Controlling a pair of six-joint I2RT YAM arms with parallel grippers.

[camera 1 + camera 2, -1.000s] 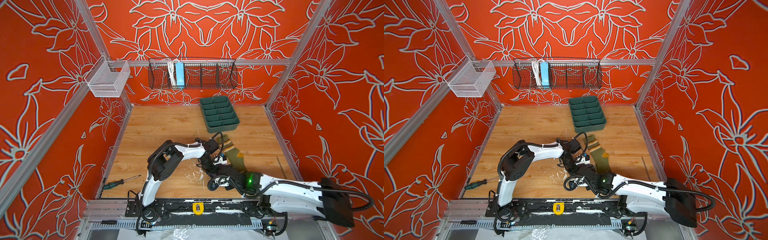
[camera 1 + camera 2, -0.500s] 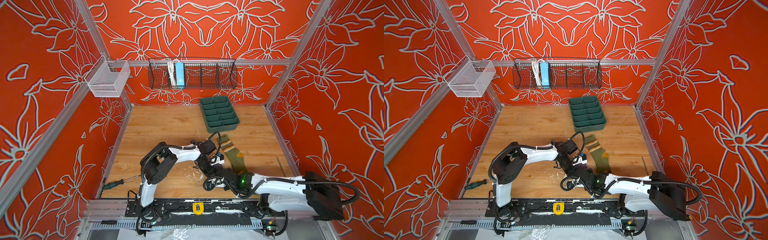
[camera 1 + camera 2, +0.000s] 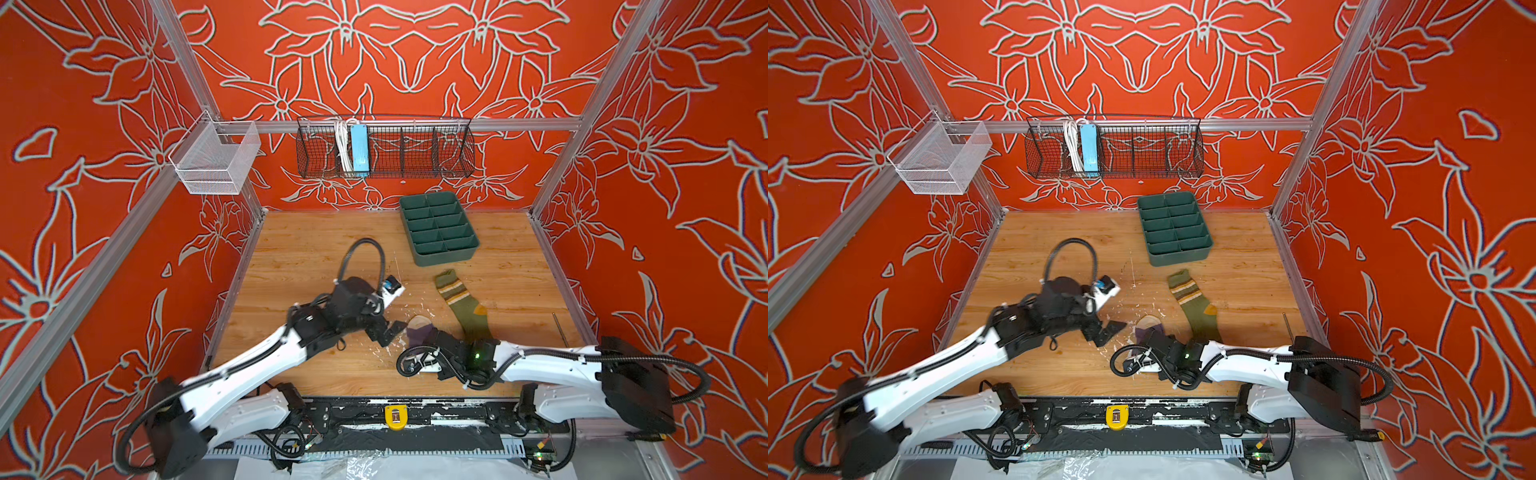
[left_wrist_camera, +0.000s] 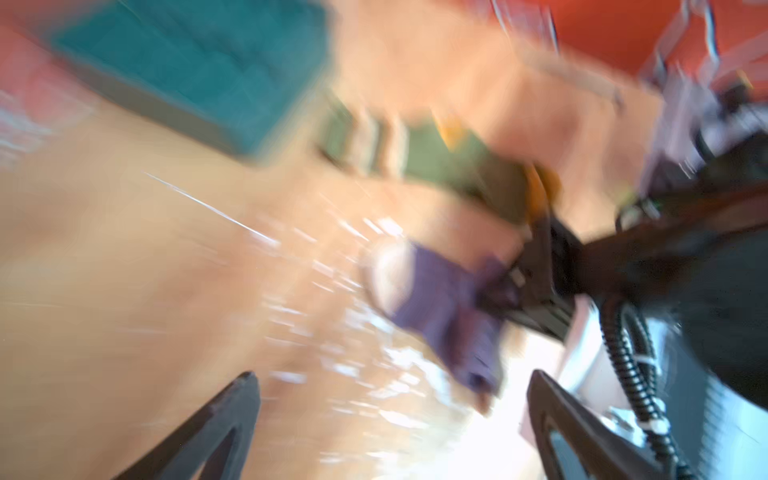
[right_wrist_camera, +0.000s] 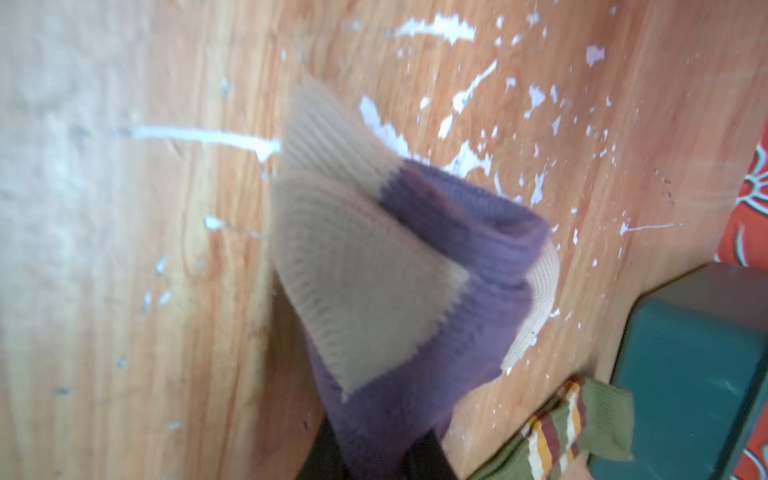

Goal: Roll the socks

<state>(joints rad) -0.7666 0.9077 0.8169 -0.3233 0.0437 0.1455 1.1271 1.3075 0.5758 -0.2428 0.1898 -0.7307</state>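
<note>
While the right gripper (image 3: pixel 430 337) reaches in low over the wooden table (image 3: pixel 316 253), its jaws are pinched tight on the bunched purple sock (image 3: pixel 417 331), whose cream toe points away from the arm. Just left of the sock, the left gripper (image 3: pixel 392 332) is spread wide and holds nothing. Farther back, the green sock (image 3: pixel 464 305) lies flat, its striped cuff toward the green tray (image 3: pixel 444 258).

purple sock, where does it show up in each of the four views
Top view: purple sock front centre, left of the olive sock.
Top view: front centre too.
Left wrist: mid-picture, blurred.
Right wrist: mid-picture, large, bunched up.
Shared landmark: the olive sock, in all four.
</note>
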